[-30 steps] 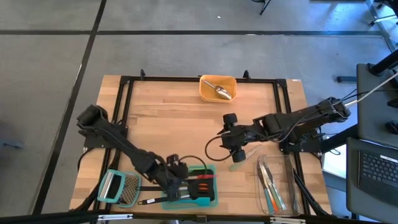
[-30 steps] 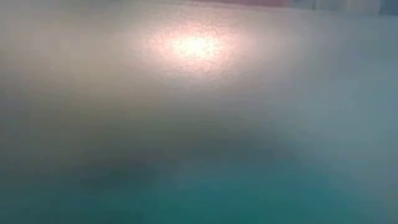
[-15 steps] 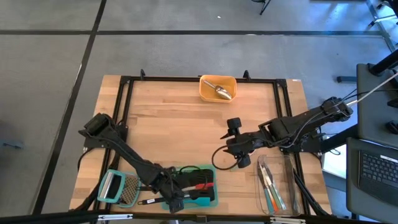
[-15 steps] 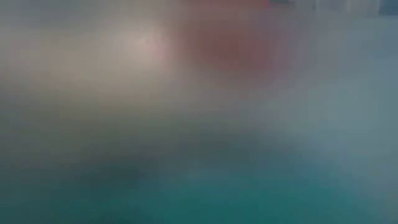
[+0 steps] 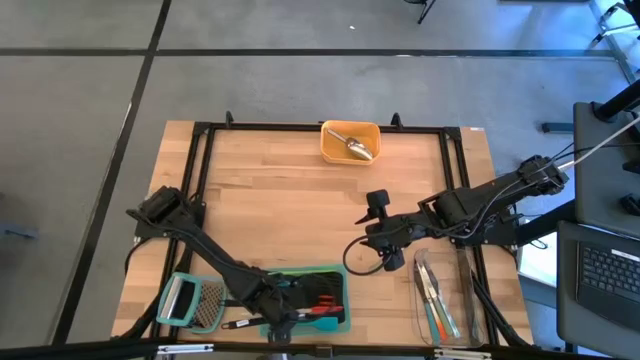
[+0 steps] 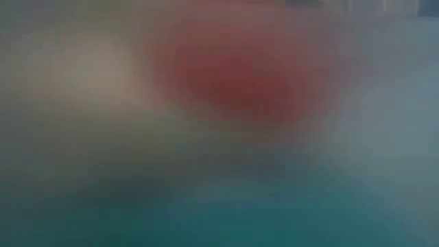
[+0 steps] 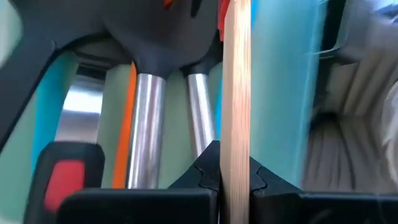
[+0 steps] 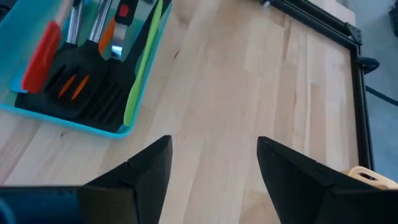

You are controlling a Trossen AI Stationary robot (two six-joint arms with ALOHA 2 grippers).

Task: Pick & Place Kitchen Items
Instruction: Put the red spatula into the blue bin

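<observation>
While the left gripper (image 5: 285,312) clamps a wooden handle (image 7: 236,106) over the teal tray (image 5: 335,275) (near edge), releasing comes next; the right gripper (image 5: 385,262) hovers mid-table, fingers apart.

- The table (image 5: 290,205) is pale wood with a visible grain and a smooth, matt finish.
- The teal tray (image 8: 74,118) looks like smooth, slightly glossy plastic.
- The black turners (image 8: 87,93) look matt, their handles (image 7: 149,124) polished metal.
- The stick (image 7: 236,93) between the left gripper's (image 7: 233,177) fingers is bare light wood.
- The scoop (image 5: 352,146) is shiny metal in an orange plastic bin (image 5: 328,150).
</observation>
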